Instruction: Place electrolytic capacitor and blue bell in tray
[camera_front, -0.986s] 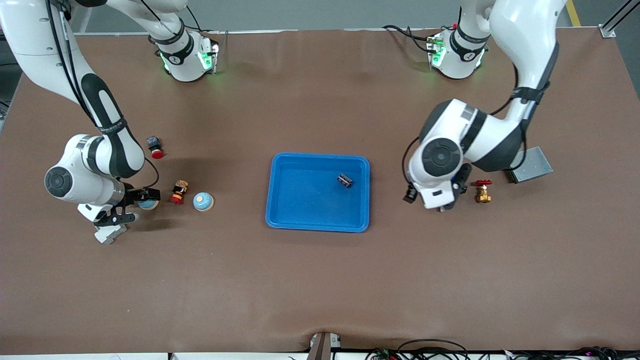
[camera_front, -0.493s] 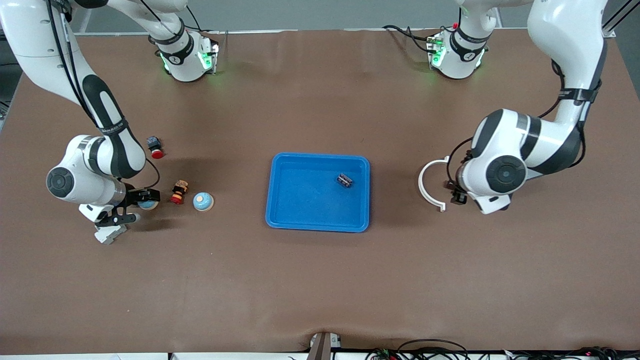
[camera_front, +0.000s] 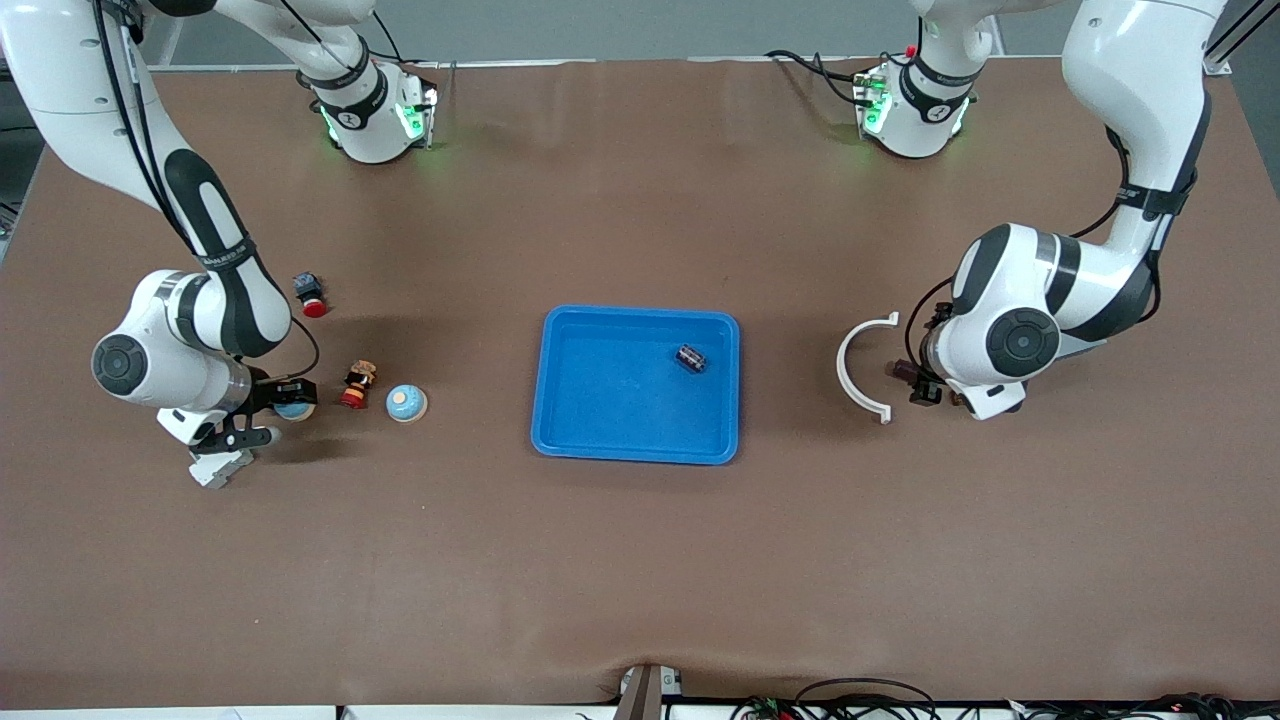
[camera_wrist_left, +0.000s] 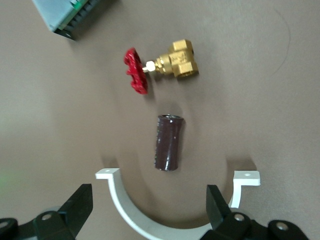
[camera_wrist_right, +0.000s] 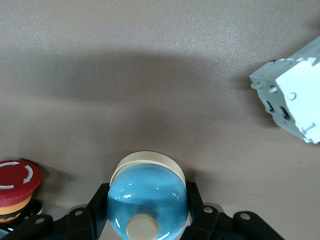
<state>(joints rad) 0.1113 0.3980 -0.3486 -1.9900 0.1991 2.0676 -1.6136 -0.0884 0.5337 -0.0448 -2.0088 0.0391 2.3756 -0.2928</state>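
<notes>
So, progress about halfway by my reading.

- Toward the right arm's end: right gripper (camera_wrist_right: 146, 212) low at the surface (camera_front: 640, 560), jaws clamped on the blue bell (camera_wrist_right: 147, 192), one finger on each flank. Bell not lifted, well apart from the tray (camera_front: 545, 380). Carry and release are left.
- Around it: white terminal block (camera_front: 218, 467) nearer the camera, red push button (camera_front: 310, 293) farther, another red push button just beside the bell, then a second blue dome (camera_front: 407, 403) on a tan base.
- Centre: tray sits flat; electrolytic capacitor (camera_front: 690, 358) lies inside, near the corner toward the left arm's base. That half looks done.
- Toward the left arm's end: white curved bracket (camera_front: 862, 368). Left gripper (camera_wrist_left: 149, 192) hovers over it, jaws wide and holding nothing; arm is moving.
- Left wrist view also shows a spare capacitor (camera_wrist_left: 168, 142) lying just outside the bracket's open side, a brass valve (camera_wrist_left: 165, 67) with a red handwheel, and a grey box (camera_wrist_left: 70, 17).

Surface: brown matte covering, slightly rippled. Room: grey floor strip by the bases, cables at the near edge.
</notes>
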